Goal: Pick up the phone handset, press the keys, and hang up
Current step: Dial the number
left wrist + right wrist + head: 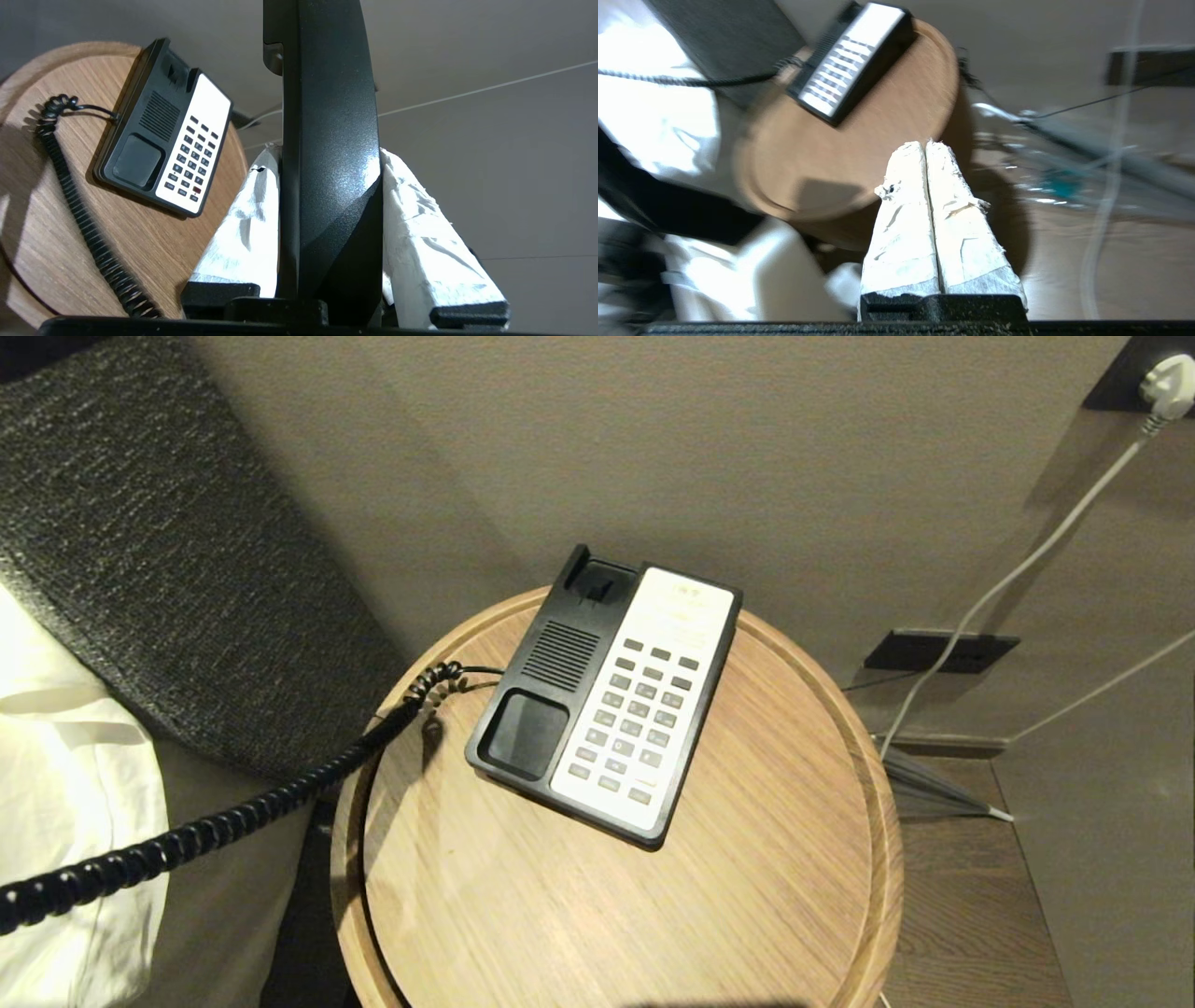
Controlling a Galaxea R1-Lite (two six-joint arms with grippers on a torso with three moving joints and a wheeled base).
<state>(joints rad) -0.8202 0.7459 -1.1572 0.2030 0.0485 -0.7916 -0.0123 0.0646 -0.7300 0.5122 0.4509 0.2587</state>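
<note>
Surface: round wooden side table (766,887) with a raised rim.
On it: black-and-white phone base (607,695), cradle empty, set toward the back.
Also on it: coiled black cord (434,686), trailing off the table's left edge.

— Warm, dim light in here; the coiled cord (187,826) throws a shadow across the round wooden table (766,859).
— Glare on the phone handset (329,163), blown-out white bedding (668,116), and the right wrist view is motion-blurred.

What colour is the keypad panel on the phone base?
White, with small grey keys, on the keypad panel set in the black phone base; clearest in the head view.
</note>
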